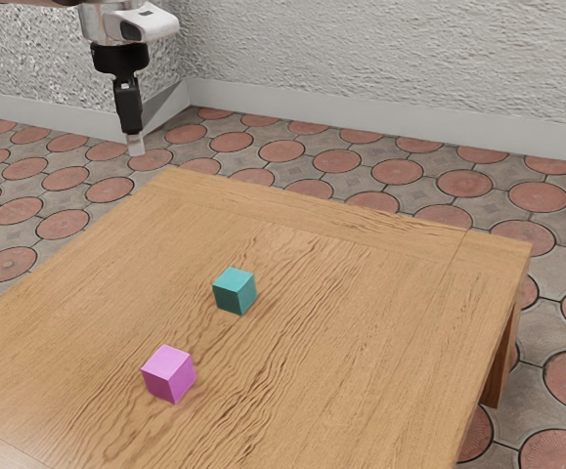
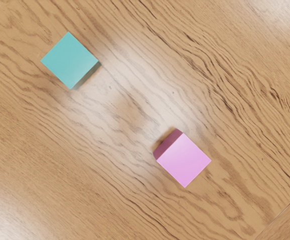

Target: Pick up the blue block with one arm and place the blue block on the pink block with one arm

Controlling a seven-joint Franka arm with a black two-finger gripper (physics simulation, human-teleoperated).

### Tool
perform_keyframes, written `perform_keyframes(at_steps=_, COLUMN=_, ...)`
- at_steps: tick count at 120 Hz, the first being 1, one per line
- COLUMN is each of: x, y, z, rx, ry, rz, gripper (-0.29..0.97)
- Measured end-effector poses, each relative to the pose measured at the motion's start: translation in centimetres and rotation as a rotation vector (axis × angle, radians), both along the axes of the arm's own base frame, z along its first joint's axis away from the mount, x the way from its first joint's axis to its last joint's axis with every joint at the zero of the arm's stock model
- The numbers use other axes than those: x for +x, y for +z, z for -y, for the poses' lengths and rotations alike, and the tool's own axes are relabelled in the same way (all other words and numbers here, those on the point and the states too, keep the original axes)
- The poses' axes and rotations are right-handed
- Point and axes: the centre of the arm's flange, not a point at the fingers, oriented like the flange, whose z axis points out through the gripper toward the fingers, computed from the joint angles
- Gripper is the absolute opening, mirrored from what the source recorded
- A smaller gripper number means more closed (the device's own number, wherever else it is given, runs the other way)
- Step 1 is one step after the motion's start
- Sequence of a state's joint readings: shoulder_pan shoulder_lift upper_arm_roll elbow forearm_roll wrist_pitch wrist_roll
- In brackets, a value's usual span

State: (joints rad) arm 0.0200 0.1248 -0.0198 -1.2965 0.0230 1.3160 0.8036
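Note:
The blue block point(image 1: 235, 290), teal in tone, rests on the wooden table point(image 1: 380, 322) near its middle. The pink block point(image 1: 169, 373) lies a short way in front of it, toward the table's near edge and a bit to the exterior view's left. The two blocks are apart, each flat on the wood. My gripper point(image 1: 134, 145) hangs high above the table's far left corner, pointing down, well clear of both blocks and holding nothing. From the wrist view I look down on the blue block point(image 2: 69, 60) and the pink block point(image 2: 183, 159) from far above.
A seam in the tabletop shows beyond the pink block in the wrist view. Bare wood surrounds both blocks. A tiled floor point(image 1: 380, 166) and a rough white wall point(image 1: 410, 49) lie behind the table.

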Motion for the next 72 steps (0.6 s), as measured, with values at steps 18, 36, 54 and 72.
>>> perform_keyframes(at_steps=18, x=0.0, y=-0.1, z=-0.3, rx=-0.012, ry=0.004, rz=-0.001, gripper=0.68)
perform_keyframes(at_steps=36, x=-1.7, y=8.7, z=2.8, rx=-0.004, ry=-0.009, rz=0.202, gripper=0.68)
perform_keyframes(at_steps=54, x=7.6, y=-6.0, z=10.9, rx=0.018, ry=0.034, rz=0.02, gripper=0.68)
perform_keyframes(at_steps=72, x=14.9, y=-23.7, z=9.8, rx=0.046, ry=0.179, rz=-0.075, gripper=0.68)
